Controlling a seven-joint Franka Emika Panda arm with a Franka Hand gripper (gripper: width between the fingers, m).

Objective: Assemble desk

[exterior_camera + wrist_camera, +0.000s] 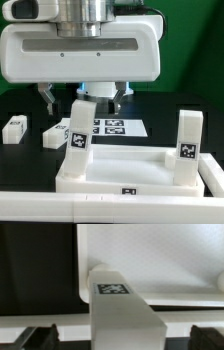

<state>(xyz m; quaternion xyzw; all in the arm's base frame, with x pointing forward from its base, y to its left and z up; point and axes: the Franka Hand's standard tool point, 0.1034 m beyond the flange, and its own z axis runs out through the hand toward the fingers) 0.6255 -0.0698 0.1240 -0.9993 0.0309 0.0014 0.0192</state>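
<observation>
The white desk tabletop (135, 172) lies rim up at the front. One white leg (78, 140) with a square marker stands slightly tilted in its corner on the exterior view's left. A second leg (187, 145) stands upright in the corner on the right. My gripper (84, 98) hangs over the first leg, open, with its dark fingers (47, 97) on either side of the leg's top and apart from it. In the wrist view the leg (125, 314) runs down to the tabletop (170, 252) between my gripper (122, 336) fingers, with gaps on both sides.
Two loose white legs (13, 127) (58, 133) lie on the black table at the exterior view's left. The marker board (112, 127) lies flat behind the tabletop. A white bar (60, 208) runs along the front edge.
</observation>
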